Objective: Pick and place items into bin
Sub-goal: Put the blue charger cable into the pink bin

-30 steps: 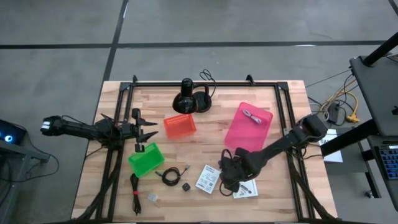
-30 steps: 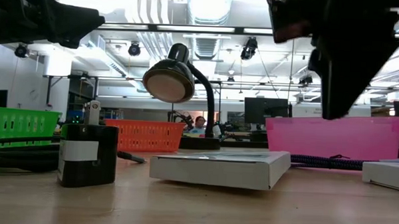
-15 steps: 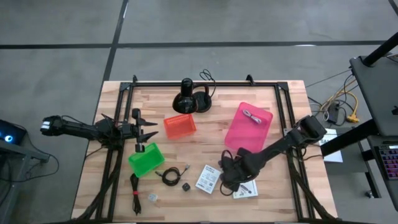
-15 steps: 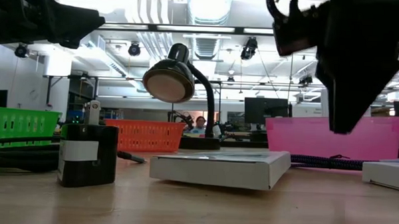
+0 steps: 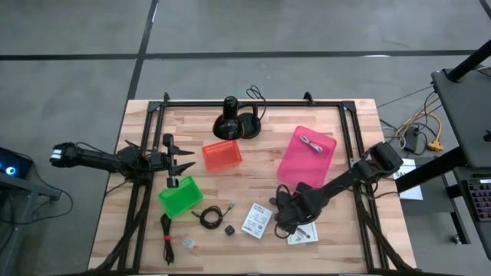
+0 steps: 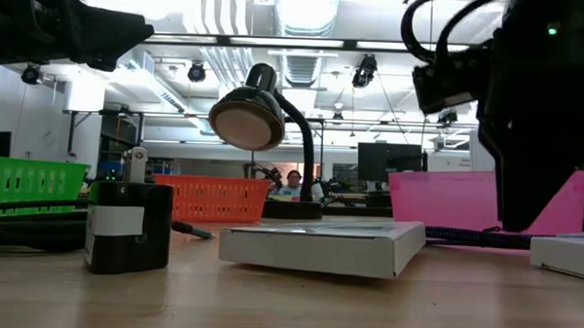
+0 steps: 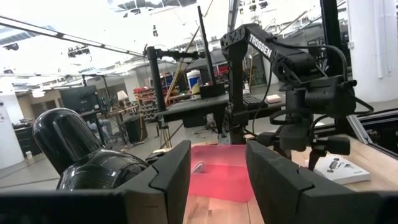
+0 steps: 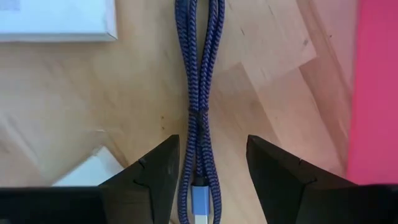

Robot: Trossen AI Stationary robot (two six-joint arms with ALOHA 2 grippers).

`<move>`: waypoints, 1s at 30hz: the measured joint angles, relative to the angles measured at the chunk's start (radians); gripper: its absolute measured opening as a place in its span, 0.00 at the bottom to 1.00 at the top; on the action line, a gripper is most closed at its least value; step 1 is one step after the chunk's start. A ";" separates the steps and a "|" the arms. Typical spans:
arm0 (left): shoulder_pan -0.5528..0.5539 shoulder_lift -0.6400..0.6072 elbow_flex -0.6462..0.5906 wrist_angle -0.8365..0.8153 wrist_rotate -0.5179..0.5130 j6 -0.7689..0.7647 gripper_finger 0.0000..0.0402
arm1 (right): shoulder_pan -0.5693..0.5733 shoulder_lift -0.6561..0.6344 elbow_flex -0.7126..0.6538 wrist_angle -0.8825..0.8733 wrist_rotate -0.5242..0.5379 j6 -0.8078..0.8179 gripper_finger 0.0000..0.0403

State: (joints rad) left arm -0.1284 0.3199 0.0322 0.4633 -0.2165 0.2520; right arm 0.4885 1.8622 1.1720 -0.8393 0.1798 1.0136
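High view: a wooden table carries three bins: a green bin near the left arm, an orange bin in front of a black desk lamp, and a pink bin on the right, which already holds a small coiled cable. The right gripper is lowered between two white cards, one on its left and one partly under the arm.

Right wrist view: the right gripper's two fingers stand apart, one on each side of a folded blue-purple braided cable lying on the wood; they hold nothing, and the cable's metal plug sits between them. The pink bin's edge lies just beside.

High view: a black coiled cable, a small black cube, a small clear piece and a black strap lie on the near-left part of the table. The left gripper waits above the table's left side, beside the orange bin; the left wrist view shows its fingers spread and empty.
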 joint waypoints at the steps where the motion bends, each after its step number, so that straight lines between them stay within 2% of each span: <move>1: 0.000 0.000 0.000 0.000 0.000 0.000 0.35 | 0.000 0.000 -0.009 0.008 -0.002 0.000 0.43; 18: 0.000 0.000 0.000 0.000 0.000 0.000 0.35 | -0.004 -0.007 -0.090 0.074 -0.049 0.000 0.42; 30: 0.000 0.000 0.000 0.000 0.000 0.000 0.35 | -0.004 -0.004 -0.081 0.085 -0.064 -0.028 0.26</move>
State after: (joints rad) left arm -0.1285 0.3199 0.0322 0.4633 -0.2168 0.2520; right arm 0.4843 1.8585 1.0912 -0.7541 0.1159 0.9851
